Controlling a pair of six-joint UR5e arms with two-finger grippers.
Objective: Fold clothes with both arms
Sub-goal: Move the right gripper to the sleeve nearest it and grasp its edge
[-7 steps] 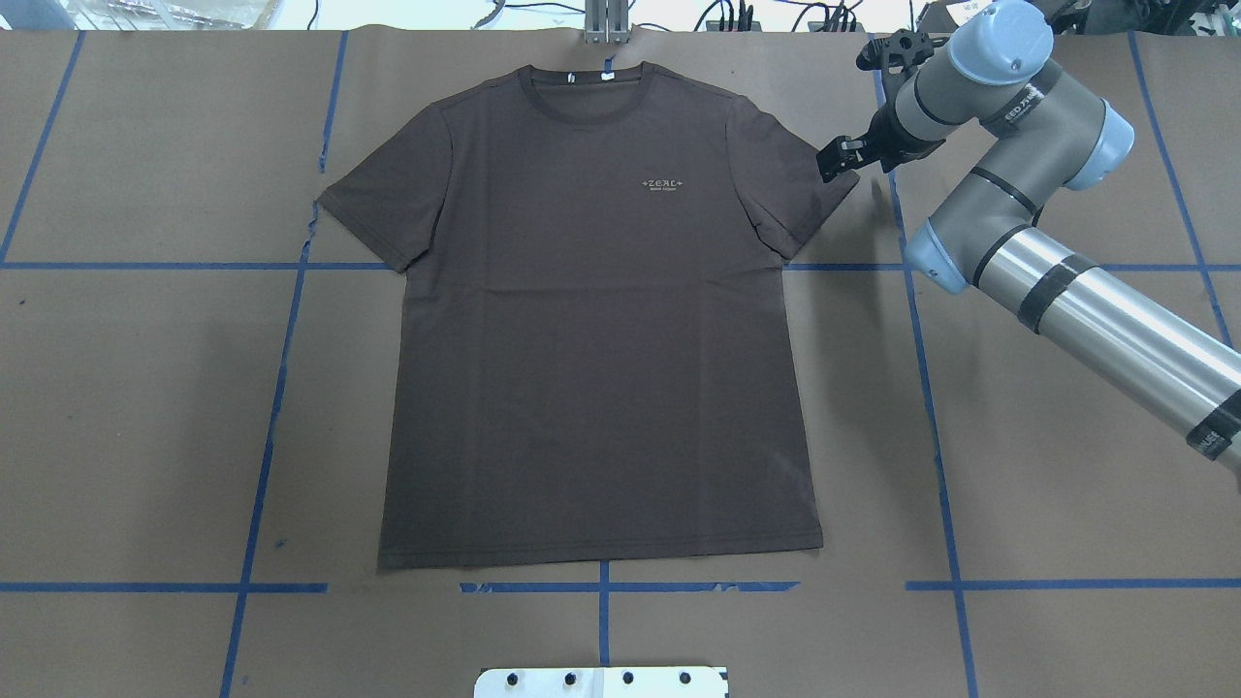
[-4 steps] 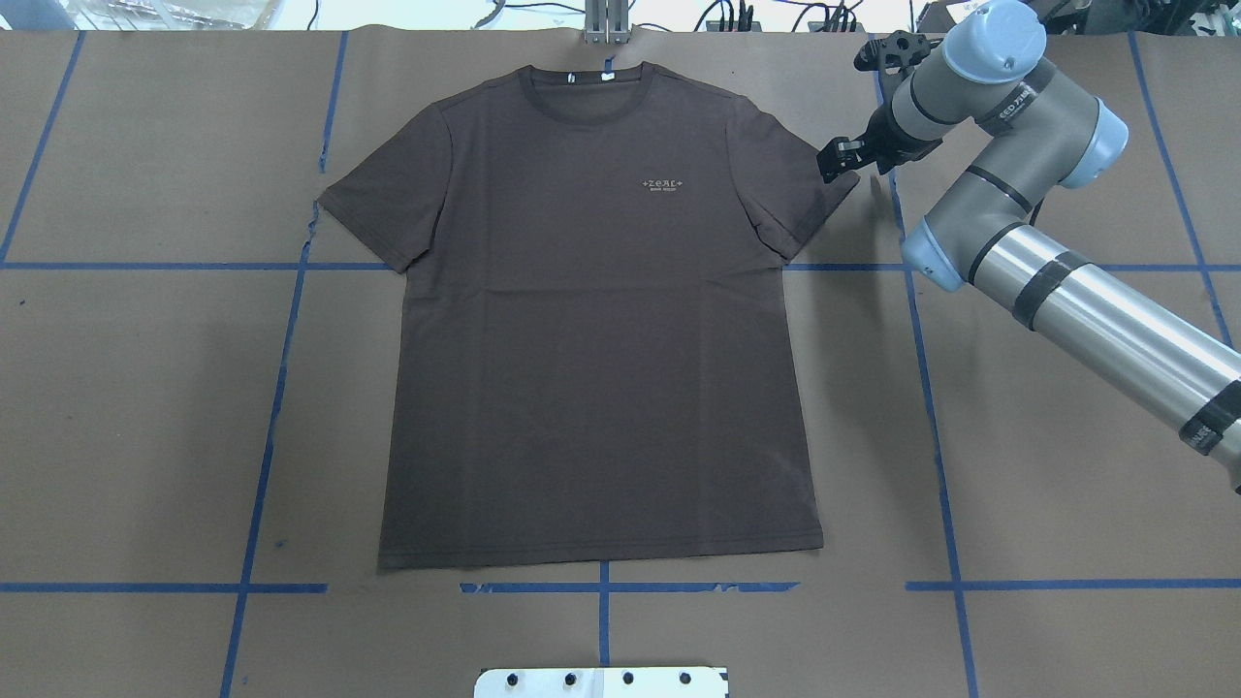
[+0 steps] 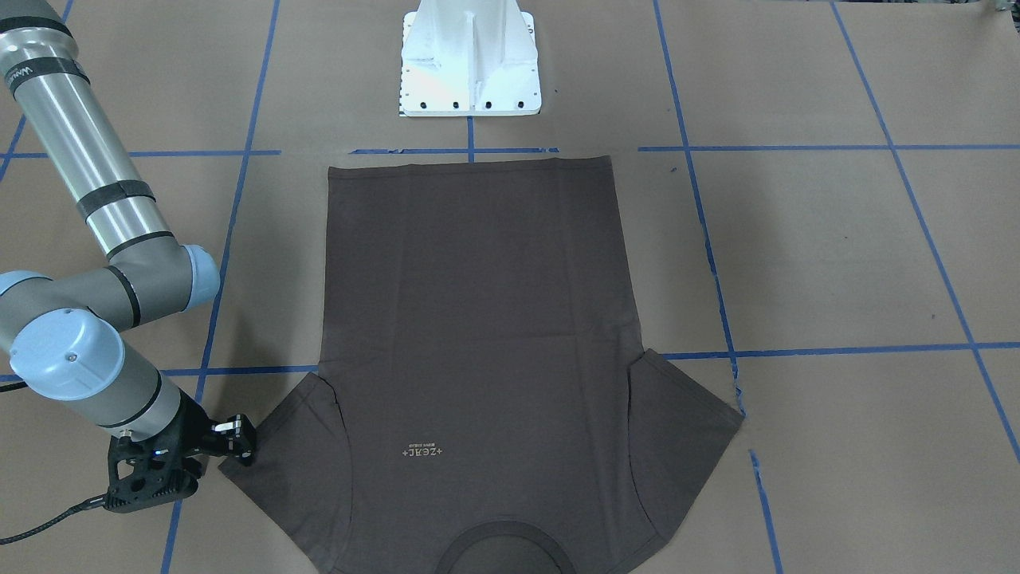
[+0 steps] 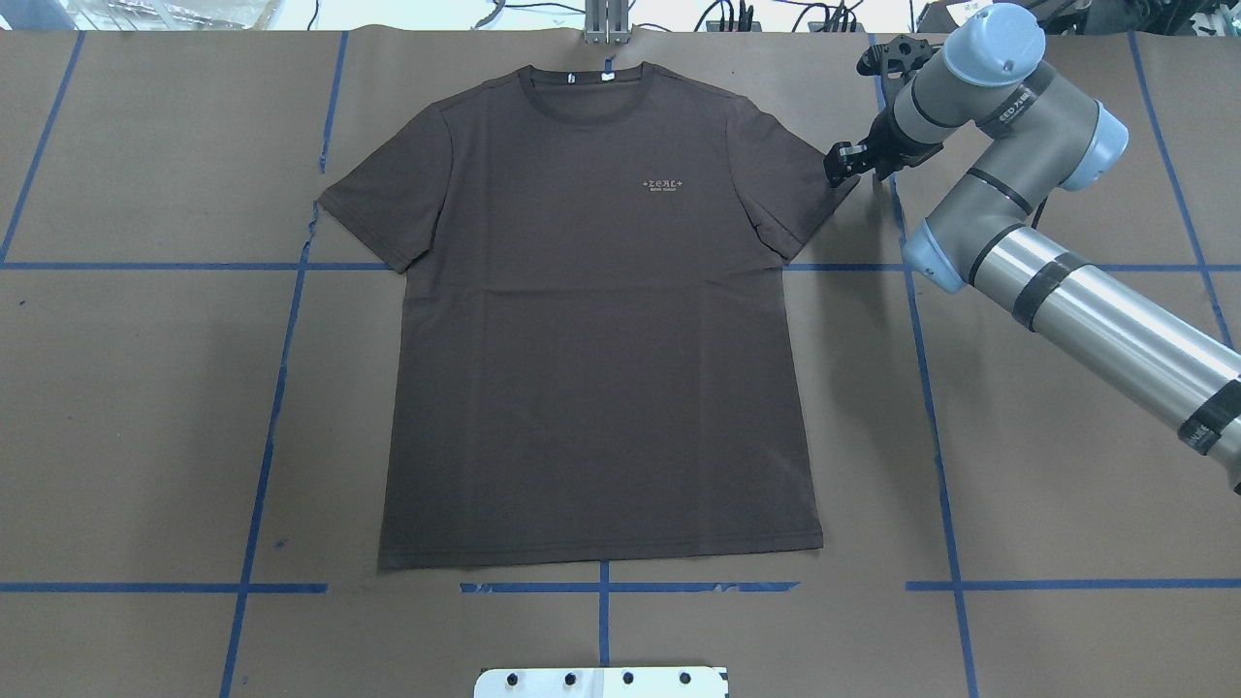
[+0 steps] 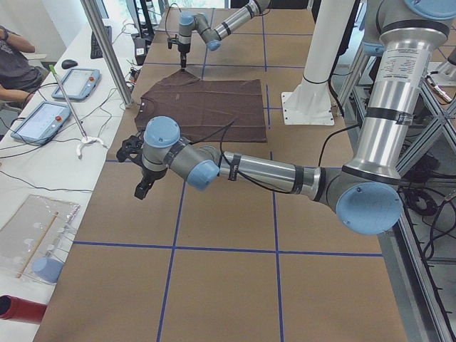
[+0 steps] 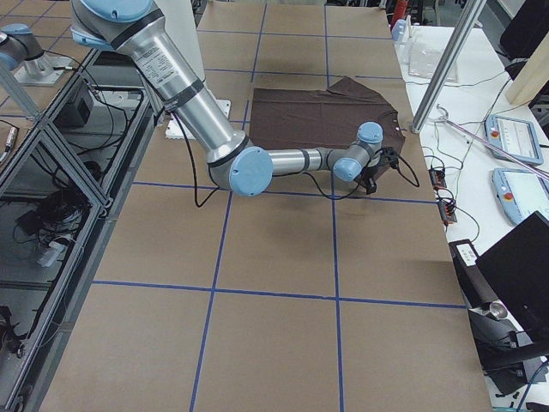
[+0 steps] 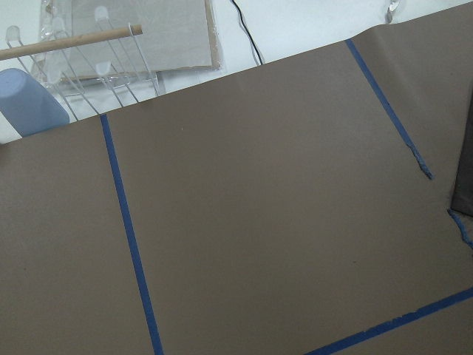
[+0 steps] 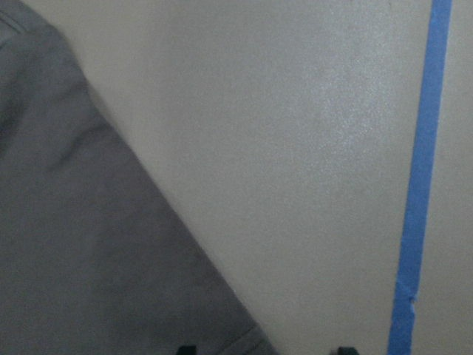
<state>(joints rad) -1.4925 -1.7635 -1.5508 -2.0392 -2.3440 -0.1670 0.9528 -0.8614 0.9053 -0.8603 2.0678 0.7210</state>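
Lying flat, T-shirt (image 4: 591, 339), right pincer (image 4: 838, 165) parted beside its sleeve

light: bright, even | shadows: faint | right wrist view: blurred | glare: right arm (image 4: 1115, 325)

We see brown paper (image 4: 145, 407) covering the table, crossed by blue tape lines (image 4: 260, 465). In the front-facing view a white pedestal (image 3: 470, 60) stands at twelve o'clock. In the left wrist view, at eleven o'clock, a clear rack (image 7: 159, 33) carries a wooden dowel (image 7: 66, 42). A blue cup (image 7: 29, 103) sits at ten o'clock.
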